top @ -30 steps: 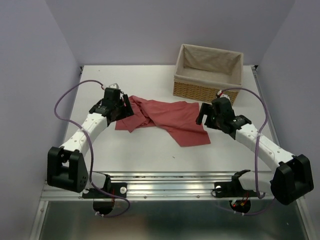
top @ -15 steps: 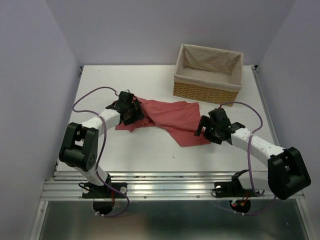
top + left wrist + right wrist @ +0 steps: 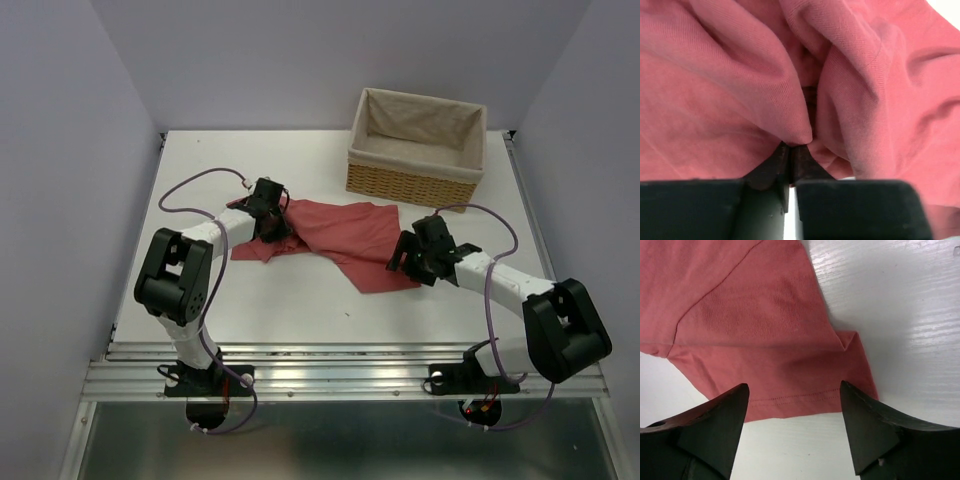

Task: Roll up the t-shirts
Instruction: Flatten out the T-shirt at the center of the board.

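A salmon-red t-shirt (image 3: 340,235) lies crumpled and loosely spread on the white table (image 3: 290,300), bunched at its left end. My left gripper (image 3: 272,215) is down at that bunched end. In the left wrist view its jaws (image 3: 791,147) are pinched together on a fold of the t-shirt (image 3: 715,90). My right gripper (image 3: 405,255) sits low at the shirt's right lower corner. It stands open (image 3: 792,390), a finger on each side of the stitched hem of the t-shirt (image 3: 755,315), with only that flat edge between them.
A wicker basket (image 3: 415,180) with a cloth liner stands at the back right, just beyond the shirt. Purple cables loop off both arms. The metal rail with the arm bases runs along the near table edge (image 3: 330,365).
My left arm reached further right into the bunched cloth and its jaws closed on a fold. My right arm dropped low to the shirt's right corner, jaws slightly narrower.
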You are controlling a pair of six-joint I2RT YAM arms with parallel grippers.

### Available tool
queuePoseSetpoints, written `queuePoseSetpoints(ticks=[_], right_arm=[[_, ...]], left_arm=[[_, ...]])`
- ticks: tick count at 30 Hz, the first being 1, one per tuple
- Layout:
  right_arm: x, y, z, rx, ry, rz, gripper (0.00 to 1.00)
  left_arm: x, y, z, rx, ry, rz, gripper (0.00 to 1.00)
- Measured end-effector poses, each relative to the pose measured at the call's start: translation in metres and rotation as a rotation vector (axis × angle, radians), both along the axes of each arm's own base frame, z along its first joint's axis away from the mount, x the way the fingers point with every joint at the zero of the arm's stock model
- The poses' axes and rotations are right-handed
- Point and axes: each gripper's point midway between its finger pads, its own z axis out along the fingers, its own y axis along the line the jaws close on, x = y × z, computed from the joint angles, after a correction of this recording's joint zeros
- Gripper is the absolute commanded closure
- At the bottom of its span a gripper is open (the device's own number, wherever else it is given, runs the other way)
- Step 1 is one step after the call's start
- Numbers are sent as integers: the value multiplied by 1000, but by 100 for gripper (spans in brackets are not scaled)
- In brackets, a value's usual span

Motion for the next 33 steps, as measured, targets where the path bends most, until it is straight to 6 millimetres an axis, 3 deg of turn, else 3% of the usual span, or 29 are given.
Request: queuePoseSetpoints(ticks=[1,4,7,9,11,14,17,20,23,26,28,29,33], right_arm=[[1,0,-1,2,-2,-2,29],[4,2,-9,1,6,-4,46],[9,4,-13,3,-4,0,68],[13,6,-16,7,-11,3,90],[15,7,-19,6,-12,6,99],[17,9,-19,10,-15,12,99],[17,9,-17,8,-21,17,99],[19,9,0,22,-67,24,99],[23,9,32,44,-149,30,99],[37,9,82,50,-265,28,99],[54,6,134,47,-380,16,99],[59,4,152,42,-419,10,99],[78,-16,249,7,-641,-57,99]], left_arm=[[0,1,1,4,0,3,100],[-2,4,2,18,2,6,100],[-5,7,9,26,-4,3,100],[-7,9,18,29,-14,0,100],[-9,11,34,28,-39,-2,100],[-9,15,59,31,-84,-2,100],[-4,23,104,25,-171,10,100],[2,34,148,18,-260,27,100],[9,58,200,23,-365,75,100],[18,82,242,29,-447,118,100],[27,108,275,31,-512,167,100],[29,118,288,31,-538,185,100],[38,149,338,31,-638,232,100]])
